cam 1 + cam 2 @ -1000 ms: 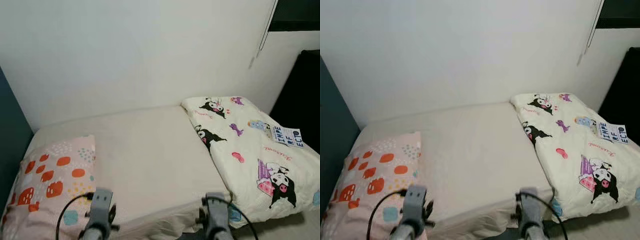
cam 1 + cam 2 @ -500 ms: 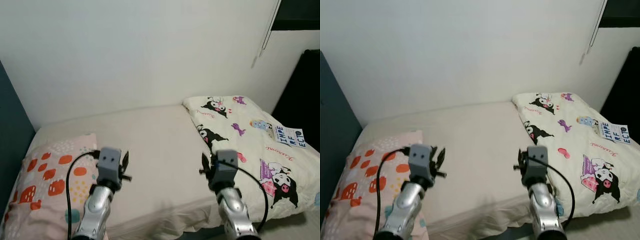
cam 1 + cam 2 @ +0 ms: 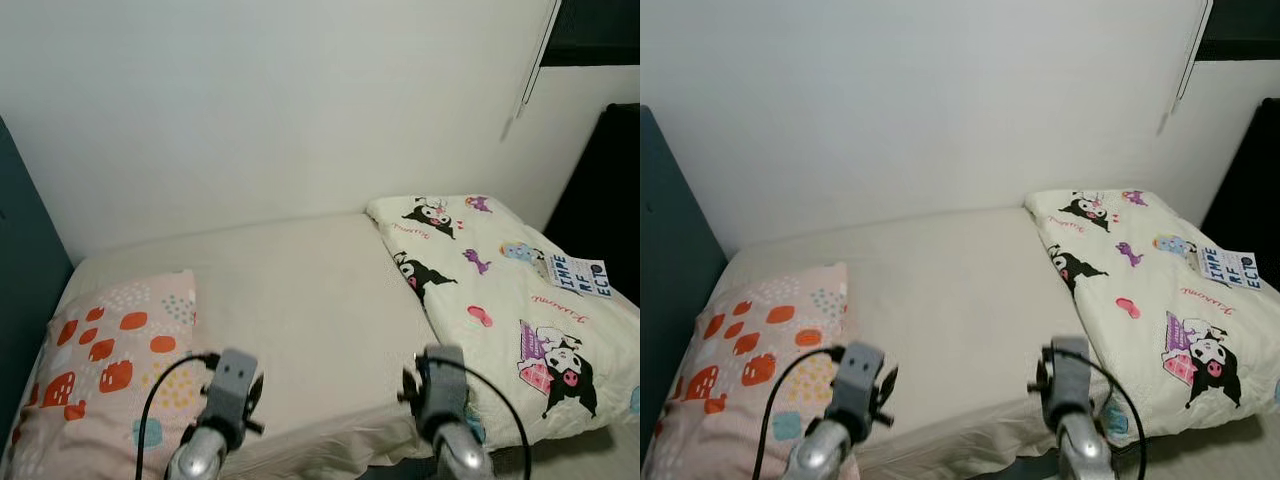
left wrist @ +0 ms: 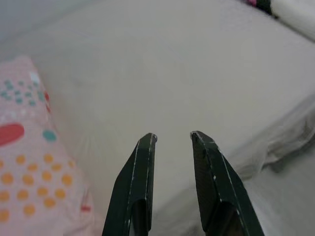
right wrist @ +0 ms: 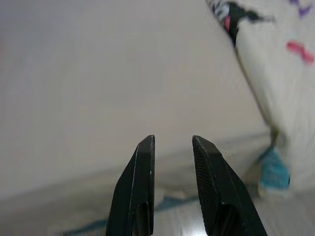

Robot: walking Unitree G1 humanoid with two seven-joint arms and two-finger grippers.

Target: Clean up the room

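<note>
Both arms raised; left gripper & right gripper open over bed.

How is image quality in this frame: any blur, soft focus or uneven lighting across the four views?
Head views: evenly lit, mild softness, the folded cartoon-print quilt and pillow readable; dark corner at the upper right. Left wrist view: gripper sharp, bedsheet behind it soft. Right wrist view: gripper sharp, background blurred, the quilt prints smeared.
</note>
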